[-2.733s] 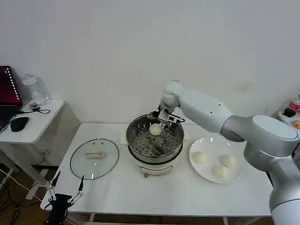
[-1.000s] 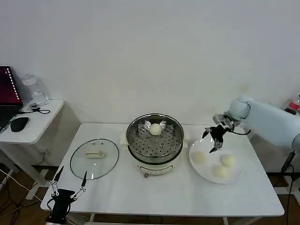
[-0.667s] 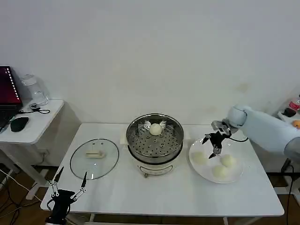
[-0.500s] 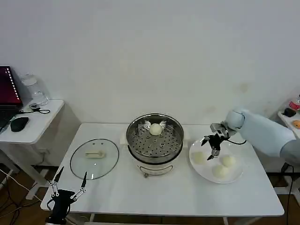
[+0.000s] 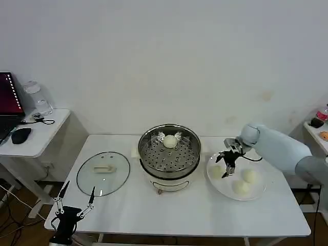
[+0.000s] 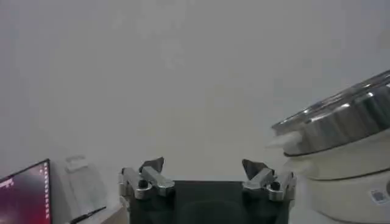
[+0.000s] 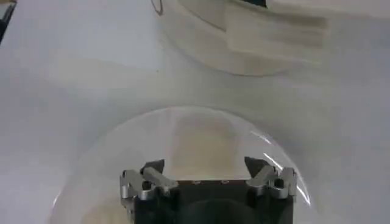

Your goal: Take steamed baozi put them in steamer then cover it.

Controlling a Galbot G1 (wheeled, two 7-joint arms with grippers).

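Observation:
The steel steamer (image 5: 169,156) stands mid-table with one baozi (image 5: 169,141) on its perforated tray. Three more baozi (image 5: 249,176) (image 5: 240,187) lie on the white plate (image 5: 221,188) to its right. My right gripper (image 5: 224,165) hangs open just over the plate's left side. In the right wrist view one plate baozi (image 7: 204,140) lies between and beyond the open right gripper (image 7: 205,164). The glass cover (image 5: 102,173) lies flat on the table left of the steamer. My left gripper (image 5: 74,205) waits open at the table's front left corner.
A side table (image 5: 36,136) with a mouse, cables and a jar stands at far left, beside a laptop screen. The left wrist view shows the open left gripper (image 6: 207,173) with the steamer (image 6: 341,131) off to one side. Bare tabletop lies in front of the steamer.
My right arm left one baozi in the steamer, swung right to the plate and came down and leftward over the plate's leftmost baozi. The left arm stayed put.

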